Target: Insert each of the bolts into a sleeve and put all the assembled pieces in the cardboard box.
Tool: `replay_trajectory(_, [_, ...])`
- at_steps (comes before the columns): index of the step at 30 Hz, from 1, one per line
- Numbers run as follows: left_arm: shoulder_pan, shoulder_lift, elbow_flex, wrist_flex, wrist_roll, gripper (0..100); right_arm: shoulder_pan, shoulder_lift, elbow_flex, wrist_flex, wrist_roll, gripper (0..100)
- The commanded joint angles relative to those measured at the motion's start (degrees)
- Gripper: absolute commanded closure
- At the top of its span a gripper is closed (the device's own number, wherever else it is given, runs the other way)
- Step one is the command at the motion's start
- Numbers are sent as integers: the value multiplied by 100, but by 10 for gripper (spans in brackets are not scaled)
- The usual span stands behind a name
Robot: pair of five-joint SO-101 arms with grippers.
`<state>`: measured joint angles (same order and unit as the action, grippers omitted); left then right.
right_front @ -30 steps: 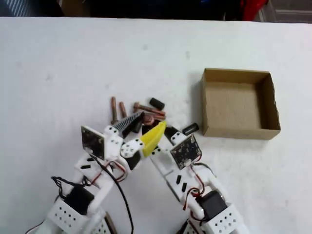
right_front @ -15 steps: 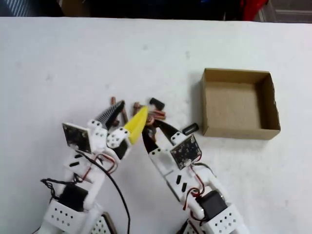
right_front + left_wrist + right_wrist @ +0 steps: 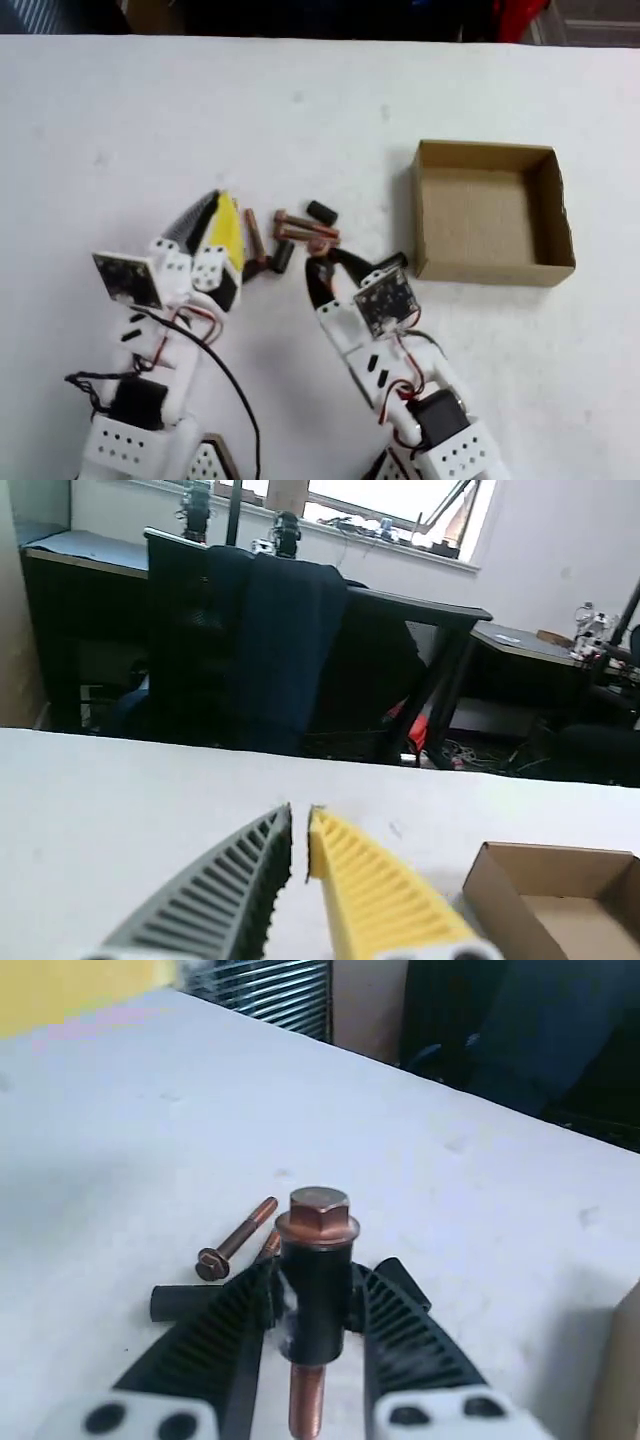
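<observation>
Right gripper (image 3: 315,1285) pinches a bolt (image 3: 318,1218) seated in a sleeve (image 3: 316,1305); left gripper (image 3: 299,825) has fingers pressed together, empty, beside loose bolts (image 3: 303,227) near the box (image 3: 490,270)

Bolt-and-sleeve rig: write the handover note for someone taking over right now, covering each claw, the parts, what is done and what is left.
Right claw: shut on one bolt seated in a sleeve.
Left claw: shut, empty, beside the loose parts.
Loose bolts and sleeves lie on the table near the cardboard box, which holds nothing.
Done: one piece assembled.
Left: box it, then assemble and box the rest.
</observation>
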<state>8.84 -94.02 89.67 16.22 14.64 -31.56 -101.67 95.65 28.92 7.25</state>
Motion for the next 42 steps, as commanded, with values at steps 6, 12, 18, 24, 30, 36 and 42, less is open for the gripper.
replay_trajectory(6, [-453, -840, -334, 1125, 18, 928, 268, -127, 0, 4, 9, 982])
replay_trajectory(12, [-505, -1051, -501, 1908, -519, 928, 620, -127, -220, 171, 9, 982])
replay_trajectory(18, [-514, -1051, -457, 2084, -501, 928, 1007, -110, -941, 1191, 9, 982])
replay_trajectory(24, [-1042, -1051, -448, 2664, -501, 928, 1270, -75, -1459, 1736, 18, 982])
replay_trajectory(30, [-1103, -1051, -44, 3086, -501, 928, 1288, -75, -2338, 2607, 18, 982])
replay_trajectory(36, [-1095, -1051, 387, 3077, -519, 928, 1429, 426, -3279, 3002, 404, 983])
replay_trajectory(42, [-1103, -1051, 457, 3077, -536, 928, 2114, 2176, -4246, 2958, 448, 982])
